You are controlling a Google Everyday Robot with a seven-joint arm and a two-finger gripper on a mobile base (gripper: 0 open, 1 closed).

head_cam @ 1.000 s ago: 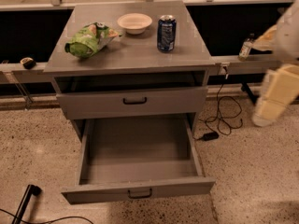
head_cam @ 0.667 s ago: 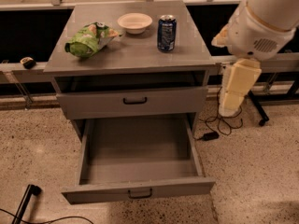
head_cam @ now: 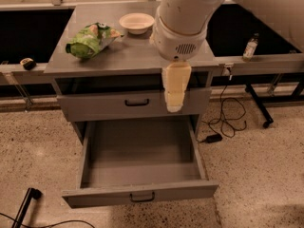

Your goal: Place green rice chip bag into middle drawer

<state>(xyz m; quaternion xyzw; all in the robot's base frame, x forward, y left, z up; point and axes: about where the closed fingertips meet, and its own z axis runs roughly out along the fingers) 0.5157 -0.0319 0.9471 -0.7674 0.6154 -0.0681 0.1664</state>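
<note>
- green rice chip bag (head_cam: 91, 40): puffy, crinkled, lime green with white and orange print. lies on its side on the left part of the counter (head_cam: 128, 56), well apart from the hand and not in any drawer.
- middle drawer (head_cam: 109, 197): grey metal, standing pulled out below the counter, its bare grey bottom showing. a small black bar handle (head_cam: 142, 197) sits at the centre of its front.
- upper drawer front (head_cam: 104, 107): grey, shut, with a black handle in the middle. directly above the open drawer.
- hand (head_cam: 175, 99): cream-coloured, hanging straight down from the end of the arm. it is in front of the counter's front edge and the right part of the upper drawer front, above the rear right of the open drawer. nothing is seen in it; whether it is spread or pressed together i cannot tell.
- arm (head_cam: 183, 18): thick white cylinder with a small vent grille, reaching in from the upper right over the right half of the counter.
- bowl (head_cam: 137, 22): cream, shallow, upright at the back of the counter, between the bag and the arm and just beside the arm.
- bottle (head_cam: 250, 46): small, upright on the grey rail to the right of the cabinet.
- cables (head_cam: 228, 120): black, loose on the speckled floor (head_cam: 266, 184) to the right, with a black plug block (head_cam: 213, 137) near the drawer's right side.
</note>
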